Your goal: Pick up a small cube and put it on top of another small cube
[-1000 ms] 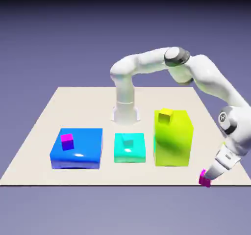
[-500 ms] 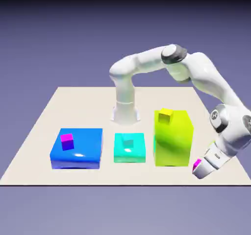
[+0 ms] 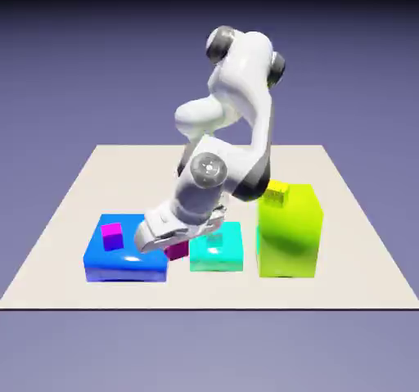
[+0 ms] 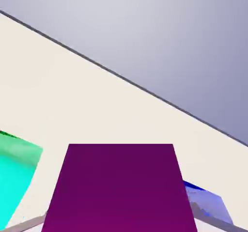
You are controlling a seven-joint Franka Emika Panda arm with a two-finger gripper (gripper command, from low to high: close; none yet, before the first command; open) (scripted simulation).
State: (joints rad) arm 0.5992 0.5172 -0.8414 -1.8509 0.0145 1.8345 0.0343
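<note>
Shows, at the exterior view's left, the blue block [image 3: 127, 263], sitting low and wide on the pale tabletop [image 3: 49, 292]. Carries on its top the resting magenta cube [image 3: 112, 236], clear of the gripper [image 3: 176, 250]. Just to the right of that, comes into sight the white hand, tilted and slanting across the picture, in front of part of the blue block's far right corner. Has hold of the held magenta cube [image 3: 176, 250], showing dark beneath the hand, between the blue block and the cyan block [image 3: 216, 255] as seen from here. Is closed on this cube, with opening enough only for its width. Does not sit on the resting cube.

Farther right, shows the cyan block with the cyan cube [image 3: 214, 236] on top, partly behind the hand. Above, bends the white arm [image 3: 254, 79] high over the scene. At the right, stands the tall yellow-green block [image 3: 290, 239], bearing the yellow cube [image 3: 277, 193].

In the hand view, shows the cyan block at the left edge, then the held cube, large and dark at the bottom middle between the grey fingertips [image 4: 210, 224], then a bluish patch at lower right.
</note>
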